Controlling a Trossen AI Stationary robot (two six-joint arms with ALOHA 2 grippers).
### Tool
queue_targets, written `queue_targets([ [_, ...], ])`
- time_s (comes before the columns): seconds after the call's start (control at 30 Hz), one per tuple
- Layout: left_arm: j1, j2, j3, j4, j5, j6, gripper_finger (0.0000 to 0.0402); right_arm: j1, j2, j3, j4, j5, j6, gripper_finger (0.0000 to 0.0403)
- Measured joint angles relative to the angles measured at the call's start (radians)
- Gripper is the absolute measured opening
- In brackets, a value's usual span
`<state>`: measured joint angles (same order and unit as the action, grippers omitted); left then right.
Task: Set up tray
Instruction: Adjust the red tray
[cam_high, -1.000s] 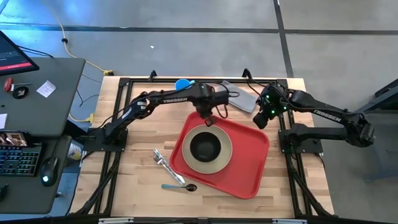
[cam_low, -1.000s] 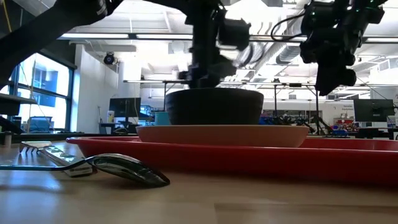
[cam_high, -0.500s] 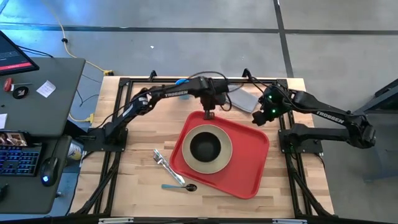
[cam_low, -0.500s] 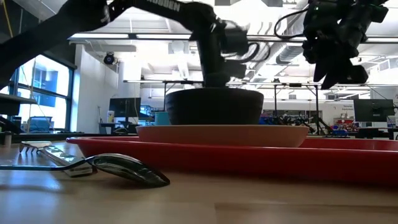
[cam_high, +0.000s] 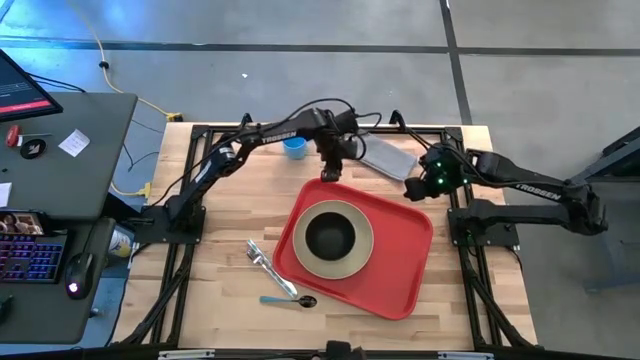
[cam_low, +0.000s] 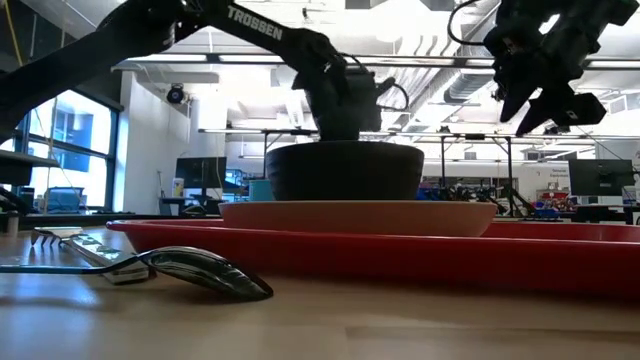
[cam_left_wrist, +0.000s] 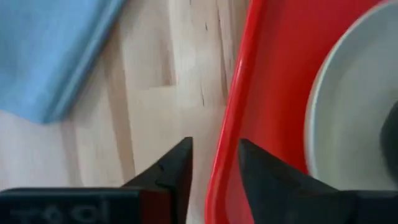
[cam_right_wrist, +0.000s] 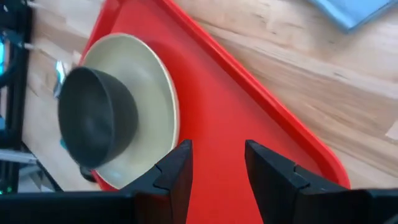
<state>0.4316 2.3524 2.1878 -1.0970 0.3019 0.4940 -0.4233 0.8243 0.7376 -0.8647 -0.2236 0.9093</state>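
The red tray (cam_high: 395, 265) lies flat on the wooden table. On it rests a beige plate (cam_high: 355, 262), and a dark bowl (cam_high: 330, 236) stands on the plate. My left gripper (cam_left_wrist: 214, 165) is open at the tray's far left corner (cam_high: 322, 184) and points steeply down. One finger is outside the rim (cam_left_wrist: 231, 118) and one is inside it. My right gripper (cam_right_wrist: 217, 158) hangs open above the tray's far right corner (cam_high: 420, 205) with nothing between its fingers. In the low view the bowl (cam_low: 345, 172) hides my left gripper's fingertips. My left gripper's fingers stand astride the tray's raised rim (cam_left_wrist: 217, 180) at its far left corner, coming from above and lying across the rim. I cannot tell whether they touch it. The tray lies flat on the table.
A blue cup (cam_high: 294, 148) and a grey-blue cloth (cam_high: 388, 157) lie near the table's far edge behind the tray. A fork (cam_high: 268, 262) and a spoon (cam_high: 290, 300) lie on the wood left of the tray. The black frame (cam_high: 200, 180) borders the table.
My left gripper has gone from above the plate's far edge toward the table's far edge, to the tray's far left corner, sinking a little and rolling at the wrist. The blue cup now shows from above. My right gripper has rolled about its own axis. Tray, plate and bowl have stayed put.
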Motion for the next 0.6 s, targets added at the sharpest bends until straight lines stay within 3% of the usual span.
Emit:
queue_targets([
  [0.17, -0.030, 0.003, -0.061, 0.006, -0.065, 0.131, 0.0171, 0.032, 0.000, 0.000, 0.064, 0.008, 0.018, 0.0138],
  [0.33, -0.056, 0.003, -0.061, 0.023, -0.129, 0.100, 0.0150, 0.052, 0.000, 0.000, 0.096, 0.011, 0.027, 0.0138],
  [0.6, -0.106, 0.003, -0.061, 0.004, -0.148, 0.079, 0.0120, 0.077, 0.000, 0.000, 0.100, 0.013, 0.024, 0.0138],
])
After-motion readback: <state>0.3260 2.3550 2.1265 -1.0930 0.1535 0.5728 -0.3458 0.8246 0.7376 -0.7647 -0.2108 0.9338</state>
